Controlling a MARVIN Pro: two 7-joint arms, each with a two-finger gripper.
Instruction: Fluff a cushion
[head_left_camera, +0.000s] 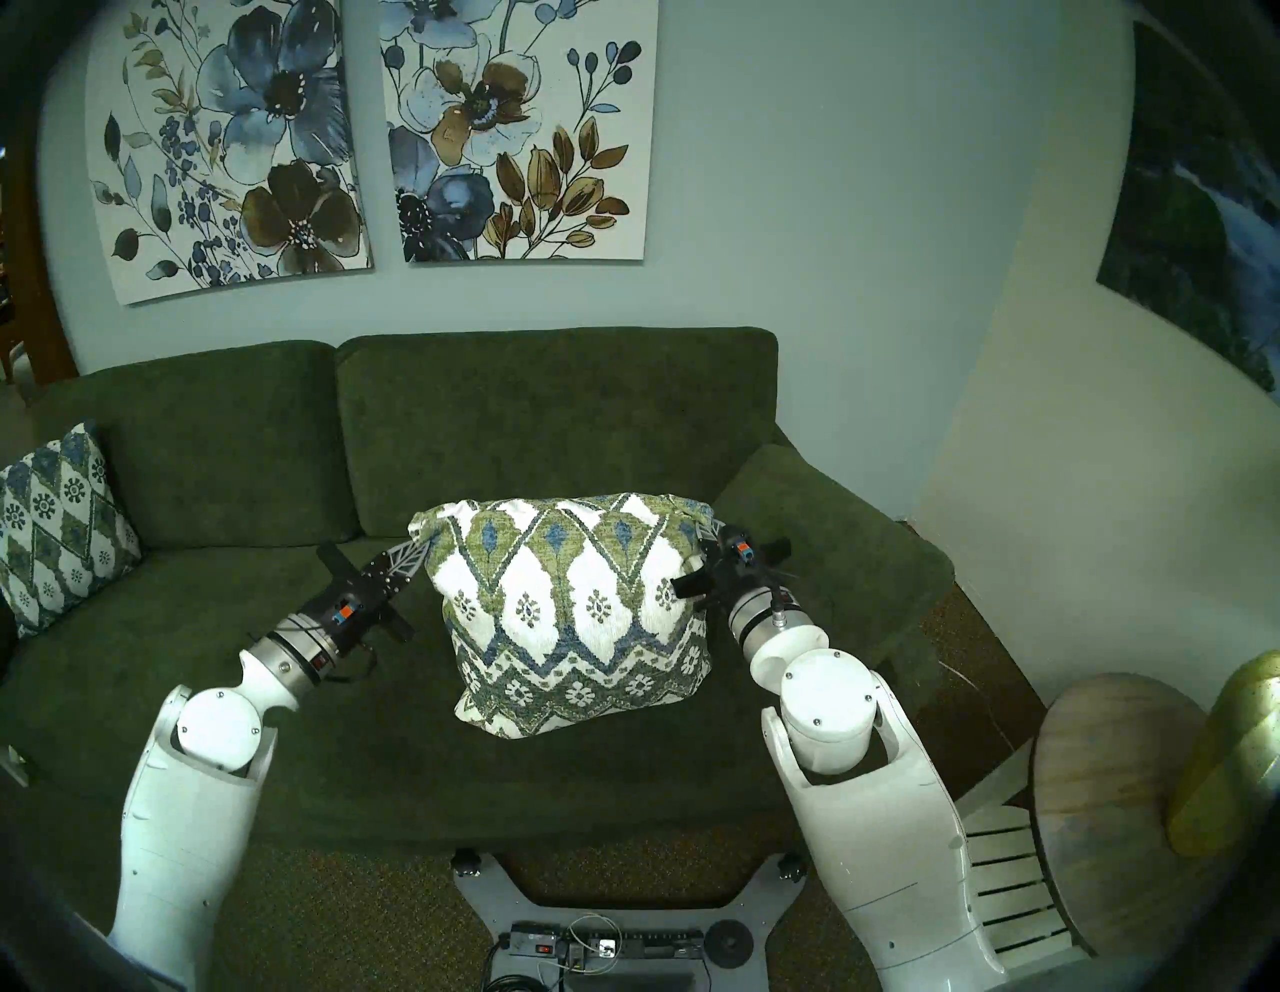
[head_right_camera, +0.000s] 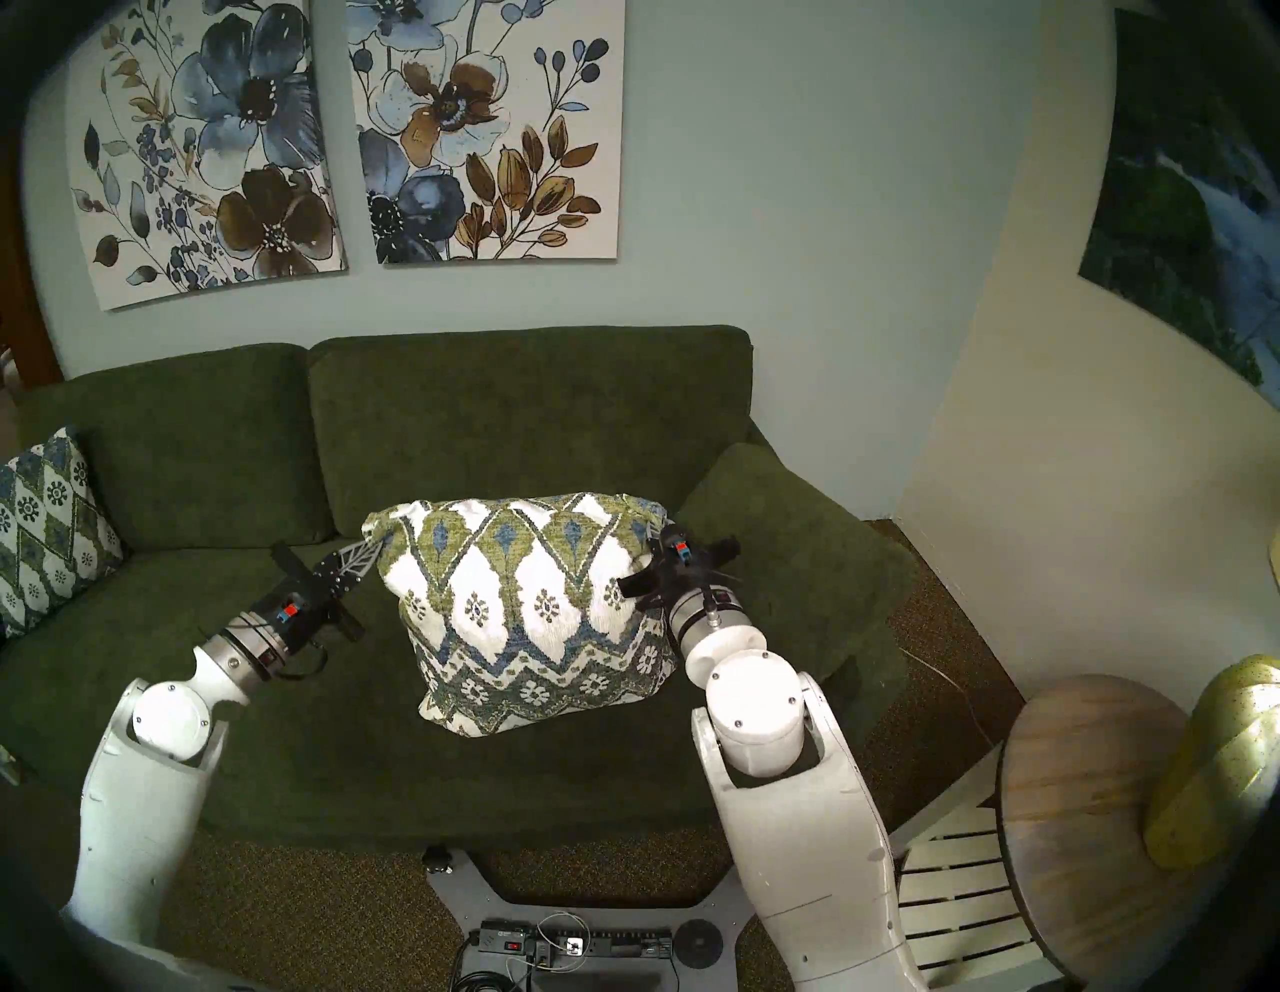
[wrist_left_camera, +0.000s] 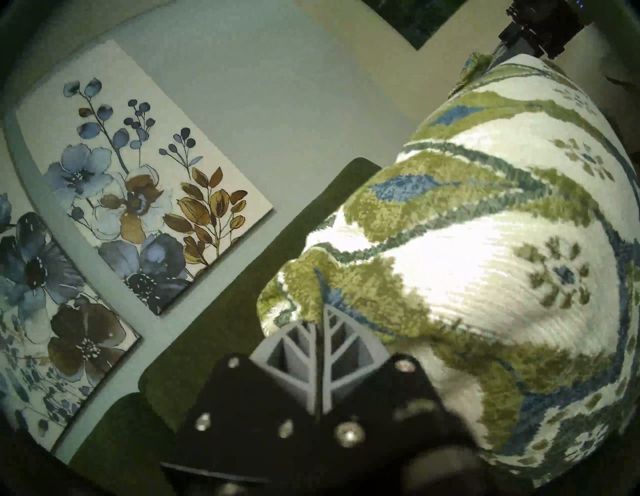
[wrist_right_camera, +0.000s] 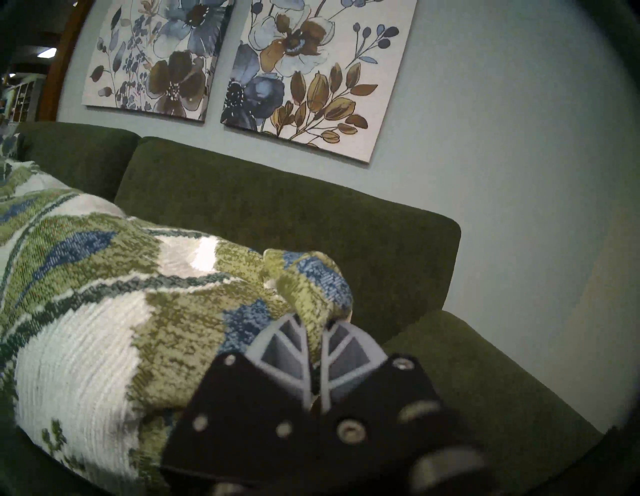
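The cushion (head_left_camera: 568, 609) (head_right_camera: 526, 609), white with olive-green and blue zigzags and rosettes, stands tilted on the dark green sofa seat (head_left_camera: 277, 727), its lower edge resting on the seat. My left gripper (head_left_camera: 419, 547) (head_right_camera: 374, 547) (wrist_left_camera: 320, 311) is shut on the cushion's upper left corner. My right gripper (head_left_camera: 706, 530) (head_right_camera: 658, 537) (wrist_right_camera: 318, 329) is shut on the upper right corner, where the cushion (wrist_right_camera: 104, 311) fabric bunches between the fingers. In the left wrist view the cushion (wrist_left_camera: 485, 259) bulges plump to the right.
A darker diamond-lattice cushion (head_left_camera: 55, 526) leans at the sofa's left end. The sofa's right armrest (head_left_camera: 831, 526) lies just beyond my right gripper. A round wooden side table (head_left_camera: 1122, 796) with a yellow-green object (head_left_camera: 1233, 748) stands at right. My base (head_left_camera: 602, 935) is below.
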